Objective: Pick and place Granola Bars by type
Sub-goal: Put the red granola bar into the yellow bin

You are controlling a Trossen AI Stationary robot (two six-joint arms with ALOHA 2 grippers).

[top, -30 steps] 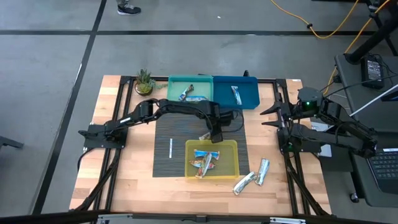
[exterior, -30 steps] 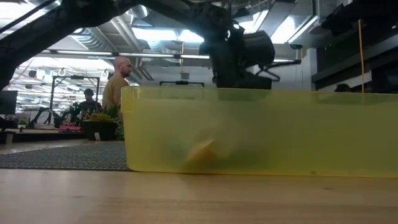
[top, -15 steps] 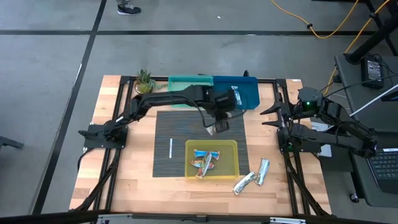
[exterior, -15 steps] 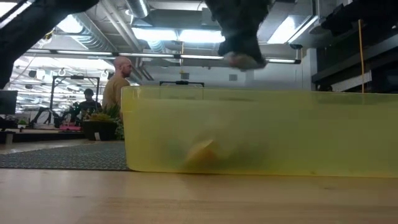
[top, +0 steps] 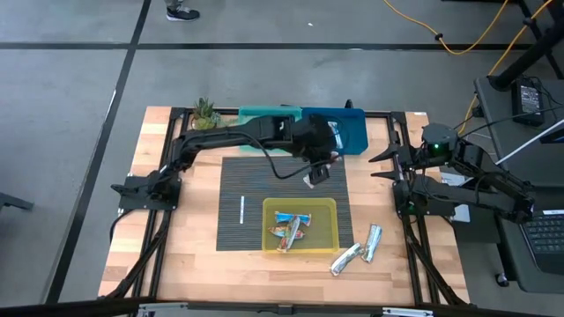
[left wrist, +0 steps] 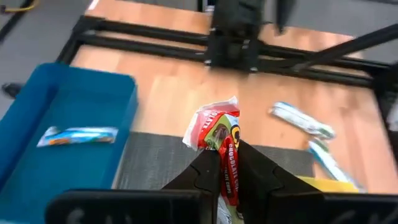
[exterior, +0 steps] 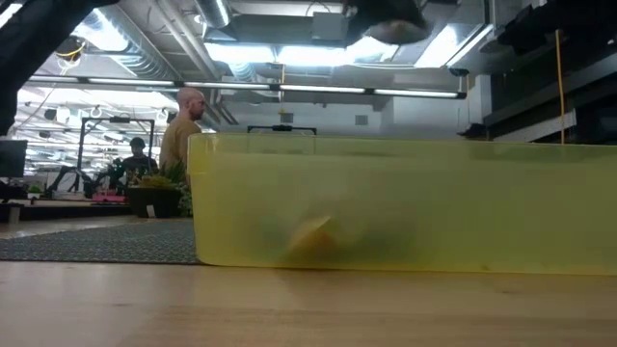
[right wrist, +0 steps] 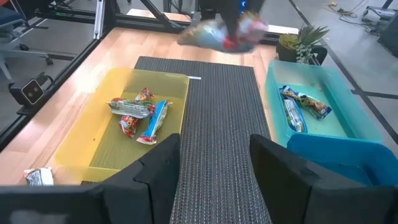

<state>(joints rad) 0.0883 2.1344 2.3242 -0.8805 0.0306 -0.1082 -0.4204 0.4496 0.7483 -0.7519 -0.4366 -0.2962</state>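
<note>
left gripper jaws pinched on a red-wrapped granola bar – aloft, right gripper jaws apart, empty

left tool with bar now higher, toward blue bin

You're watching two matte black jointed arms, black cables looping along the left arm; the right arm shows a small green light near its base.

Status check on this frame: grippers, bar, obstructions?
Left gripper shut on red-wrapped granola bar, airborne near blue bin. Right gripper open, parked. Nothing obstructing.
</note>
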